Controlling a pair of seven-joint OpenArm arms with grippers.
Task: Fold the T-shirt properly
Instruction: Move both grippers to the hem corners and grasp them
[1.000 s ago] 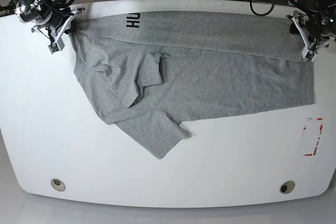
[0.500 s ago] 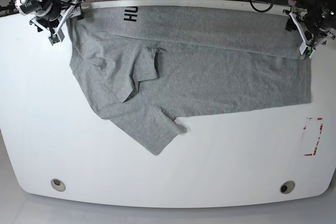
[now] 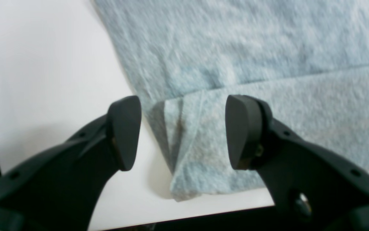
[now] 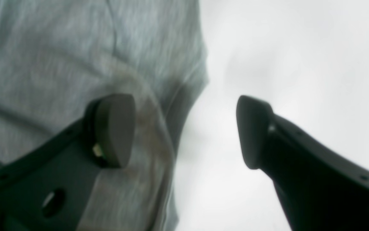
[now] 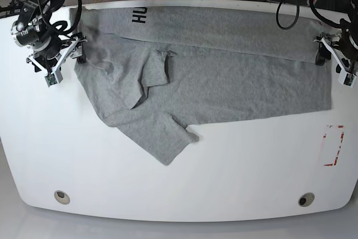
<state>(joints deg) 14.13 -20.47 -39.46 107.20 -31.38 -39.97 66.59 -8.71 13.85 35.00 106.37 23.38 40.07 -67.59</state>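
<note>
I've just let go with the right gripper [image 4: 184, 131]; its jaws now stand spread, one pad over the cloth edge, the other over bare table [image 5: 184, 188]; a second ago it was pinching that corner. The left gripper [image 3: 182, 133] is spread too, straddling a folded corner without clamping it. Both arms have pulled back off the far edge; the T-shirt [image 5: 224, 76] lies flat along the table's far side, top strip folded over, one sleeve splayed toward me; I reckon the first lengthwise fold is set, sleeve next.
</note>
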